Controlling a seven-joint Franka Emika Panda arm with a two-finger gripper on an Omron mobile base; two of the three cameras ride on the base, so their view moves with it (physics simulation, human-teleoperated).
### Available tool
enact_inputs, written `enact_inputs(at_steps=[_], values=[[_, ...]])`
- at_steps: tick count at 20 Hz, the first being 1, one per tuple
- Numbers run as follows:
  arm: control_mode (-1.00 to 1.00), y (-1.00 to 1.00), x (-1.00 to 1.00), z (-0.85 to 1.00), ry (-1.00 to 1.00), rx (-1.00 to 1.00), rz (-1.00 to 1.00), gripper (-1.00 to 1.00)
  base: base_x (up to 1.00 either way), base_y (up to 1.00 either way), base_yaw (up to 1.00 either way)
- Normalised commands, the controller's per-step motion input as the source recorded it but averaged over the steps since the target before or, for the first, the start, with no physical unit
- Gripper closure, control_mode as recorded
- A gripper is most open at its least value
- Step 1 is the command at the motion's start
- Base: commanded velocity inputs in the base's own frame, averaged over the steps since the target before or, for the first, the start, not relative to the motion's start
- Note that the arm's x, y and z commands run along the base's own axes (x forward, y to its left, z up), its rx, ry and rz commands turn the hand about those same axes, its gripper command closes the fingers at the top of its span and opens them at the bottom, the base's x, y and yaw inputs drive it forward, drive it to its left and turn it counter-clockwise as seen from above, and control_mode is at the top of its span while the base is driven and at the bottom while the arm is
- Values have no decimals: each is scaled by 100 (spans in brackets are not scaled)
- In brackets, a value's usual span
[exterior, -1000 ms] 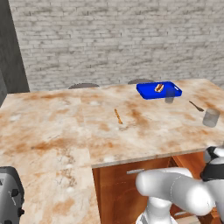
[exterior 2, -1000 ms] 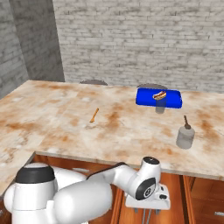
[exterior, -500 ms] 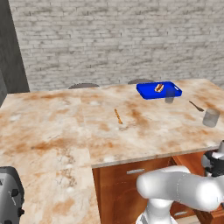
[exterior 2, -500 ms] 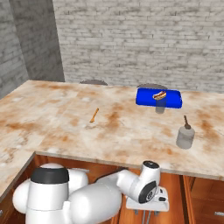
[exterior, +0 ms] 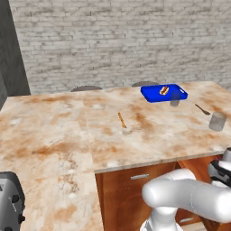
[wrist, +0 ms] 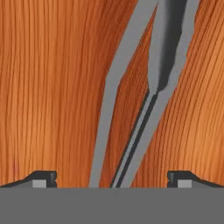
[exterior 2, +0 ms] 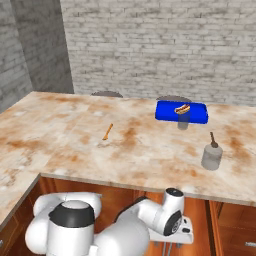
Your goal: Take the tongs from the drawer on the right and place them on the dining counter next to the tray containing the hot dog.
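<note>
A white robot arm bends low beneath the overhang of a large beige stone dining counter (exterior 2: 75,145) with rust-orange marbling, reaching down into a reddish-brown wooden drawer (wrist: 48,87). The camera on the hand looks closely along the gripper (wrist: 112,177): slim grey-silver metal tongs (wrist: 144,92) lie on the drawer's wood-grain floor, their two arms running from the top of that view down between the two dark fingertips (wrist: 43,177). The fingertips stand wide apart, one on each side of the tongs, and appear to touch nothing and hold nothing. Up on the counter, at its far side, sits a bright blue shallow rectangular tray (exterior: 152,93) holding a small tan hot dog (exterior: 164,90) with a red sausage. A thin orange stick (exterior: 122,119) lies well apart from it, mid-counter, and a grey cup (exterior 2: 211,156) with a dark-handled utensil lying beside it stands nearer the tray. The step in hand looks like the grasp itself. The next move likely calls for closing squarely on the tongs, then lifting them clear of the drawer before carrying them to the tray.
</note>
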Motion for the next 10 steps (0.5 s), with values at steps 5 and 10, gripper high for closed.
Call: enact_inputs(at_steps=[5,10], values=[[-100,-1,17,-33,0,0,0,-100,0,0,0],[-100,0,17,-35,0,0,0,-100,0,0,0]])
